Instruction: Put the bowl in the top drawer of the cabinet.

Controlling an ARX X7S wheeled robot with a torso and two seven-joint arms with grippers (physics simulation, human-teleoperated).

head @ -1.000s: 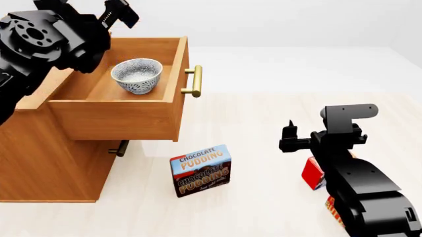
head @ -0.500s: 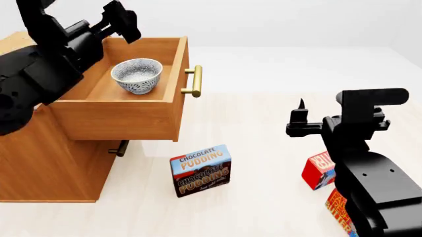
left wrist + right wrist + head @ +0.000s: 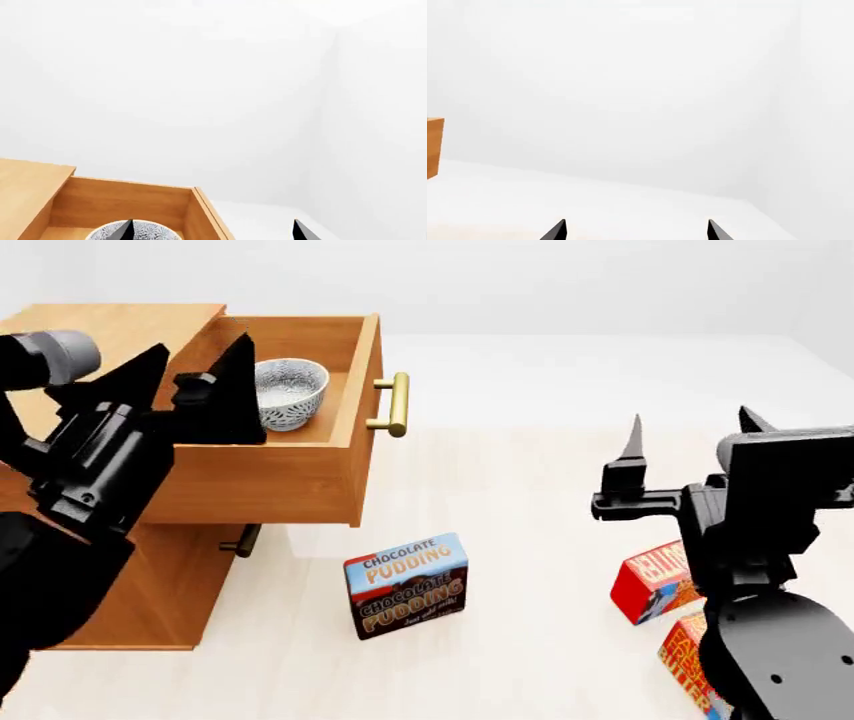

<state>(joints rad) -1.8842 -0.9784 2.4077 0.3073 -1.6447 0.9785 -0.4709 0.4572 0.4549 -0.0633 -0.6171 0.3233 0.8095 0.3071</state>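
Speckled white, the bowl (image 3: 288,391) sits inside the open top drawer (image 3: 274,475). Both grippers' jaws are apart, holding nothing. Risk: left gripper (image 3: 200,375), at the bowl's nine o'clock, could clip its rim.

Cabinet (image 3: 94,570): light brown wood, smooth, satin finish, faint grain. Top drawer (image 3: 254,475): same wood, inside and out; its bar handle (image 3: 391,405) is polished brass-coloured metal with a soft shine. Lower handle (image 3: 243,539): darker brass look, mostly in shadow. Bowl (image 3: 287,392): glazed ceramic look, white with grey-blue speckle, slightly glossy. Pudding box (image 3: 406,585): printed cardboard, smooth, semi-gloss. Red boxes (image 3: 654,585) at near right: printed card too. Both arms and grippers: matt black plastic or metal, cannot tell which. Floor (image 3: 534,490): pale, matt, faint wood grain.
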